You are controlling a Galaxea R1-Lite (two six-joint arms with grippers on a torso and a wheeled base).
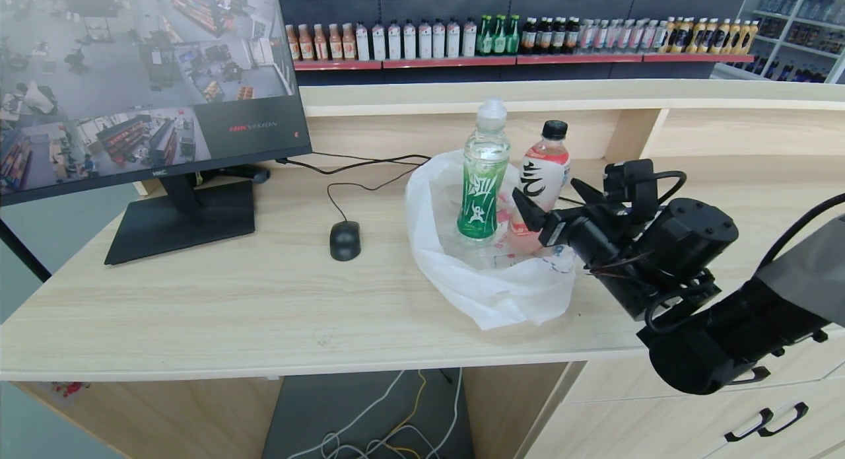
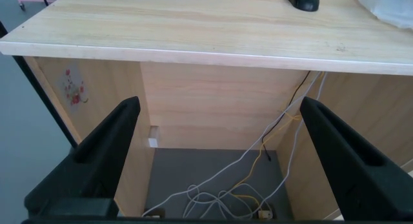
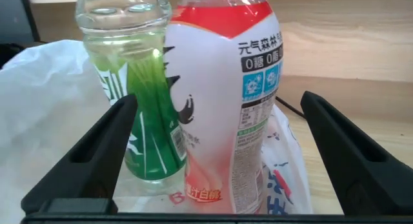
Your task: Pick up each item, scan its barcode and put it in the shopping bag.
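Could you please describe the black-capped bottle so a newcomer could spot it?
On the light wooden counter, right of the black mouse, sits a white plastic shopping bag. Two bottles stand in it; yours is the red-and-white-labelled bottle on the right, black-capped, unlike the green-labelled, pale-capped bottle beside it.

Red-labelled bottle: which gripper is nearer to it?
Right. The right gripper is open at the red-labelled bottle in the shopping bag; the left gripper is out before the counter's front edge.
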